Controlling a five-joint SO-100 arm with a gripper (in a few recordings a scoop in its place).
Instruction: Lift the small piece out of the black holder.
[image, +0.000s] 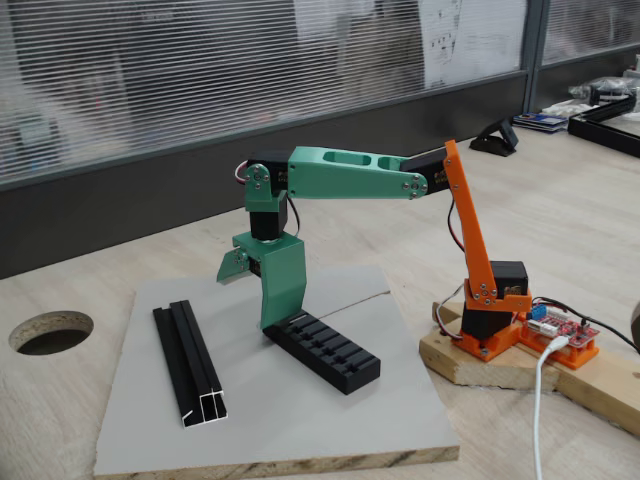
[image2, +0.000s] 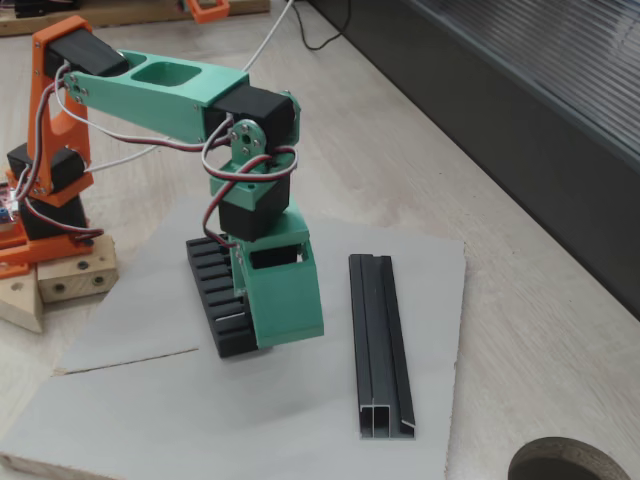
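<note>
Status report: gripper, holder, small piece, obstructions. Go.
Gripper down at the black holder's end, jaws open. Small piece too small to make out. Grooved rail lies apart, clear of the work.

black holder (image: 325, 348) (image2: 217, 295): rectangular black block, row of cross slots along its top. lies flat on the grey board, set at an angle to the board's edges. in one fixed view it runs from centre down toward the lower right, with the near end fully visible. the far end sits under the green gripper, which is down on it there. in the other fixed view only its left edge and slotted top show, the rest is hidden behind the green part. small piece: can't make it out in either fixed view.
</note>
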